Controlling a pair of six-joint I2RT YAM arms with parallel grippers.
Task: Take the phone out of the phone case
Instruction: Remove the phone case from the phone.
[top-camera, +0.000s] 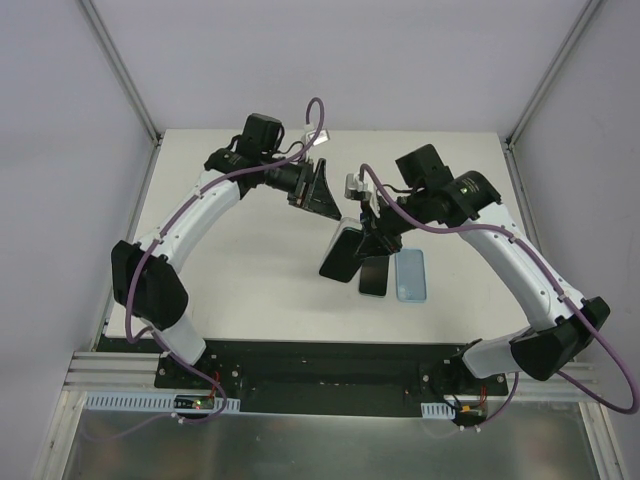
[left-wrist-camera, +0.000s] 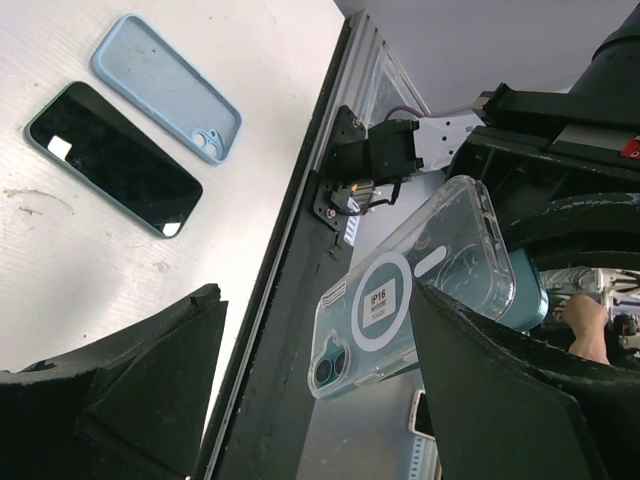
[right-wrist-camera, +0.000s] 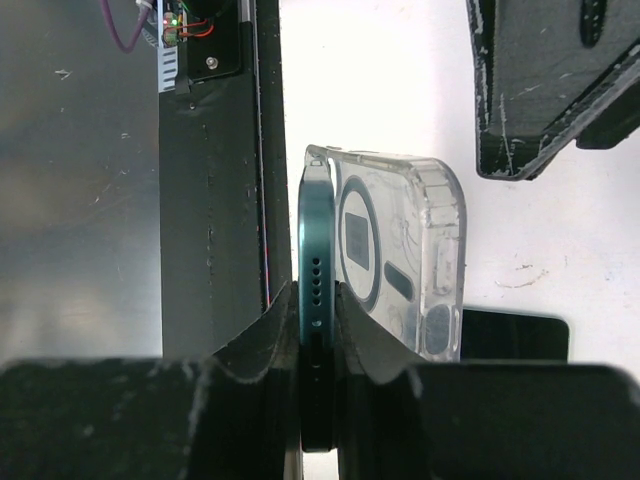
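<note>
Right wrist view first, Inspector: what has the claw got?

Inspector: The right gripper (right-wrist-camera: 317, 300) is pinched on the thin edges of the teal phone (right-wrist-camera: 316, 240), at its near end. The clear phone case (right-wrist-camera: 400, 250) stands to the right of it, splayed off along most of its length. It appears to cling only at the far corner, at upper centre of frame.

Auditor: And the other claw?

Inspector: In the left wrist view the left gripper (left-wrist-camera: 315, 295) is spread wide and holds nothing. The case sits beyond its fingertips at centre right.

Auditor: Handling?

Inspector: My judgement is that the phone is rigid, fairly heavy, smooth and breakable if dropped. The edge pinch is sound but slippery. The case is light and springy with a raised lip, so I would take it by a free long edge or corner, away from the camera cut-out.

Auditor: Surface and room?

Inspector: The white table (top-camera: 250, 260) is scuffed, with pale walls and metal posts around it. A dark phone (left-wrist-camera: 115, 160) and a blue case (left-wrist-camera: 165, 85) lie side by side at upper left of the left wrist frame, just to the right of the held pair in the top view.
</note>
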